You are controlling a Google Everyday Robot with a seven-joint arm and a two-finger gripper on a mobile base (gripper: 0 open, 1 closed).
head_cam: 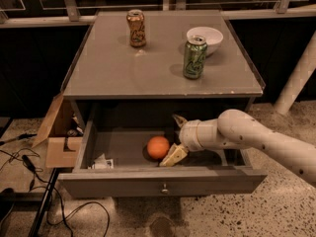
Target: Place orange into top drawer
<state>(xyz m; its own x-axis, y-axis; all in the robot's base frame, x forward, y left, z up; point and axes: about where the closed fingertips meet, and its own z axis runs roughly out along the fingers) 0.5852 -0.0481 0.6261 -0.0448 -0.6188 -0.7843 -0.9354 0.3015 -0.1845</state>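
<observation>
Inside the open top drawer [123,179], the orange [158,147] sits on the drawer floor, near centre. Gripper [169,140] is in the drawer just right of it, fingers spread, pinching nothing; lower finger [174,155] close beside fruit, contact unclear. Green can [195,57], brown can [136,28], white bowl [211,34] on cabinet top [123,68]

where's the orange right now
In the camera view, the orange lies inside the top drawer, near its middle, right beside the open tool.

1. The round, smooth orange fruit [158,147] lies inside the open, wide grey top drawer [123,181].
2. The cream two-finger gripper [173,139] sits in the drawer, fingers spread, just right of the fruit.
3. A green drink can [195,57] stands beside a white bowl [206,34] above.
</observation>
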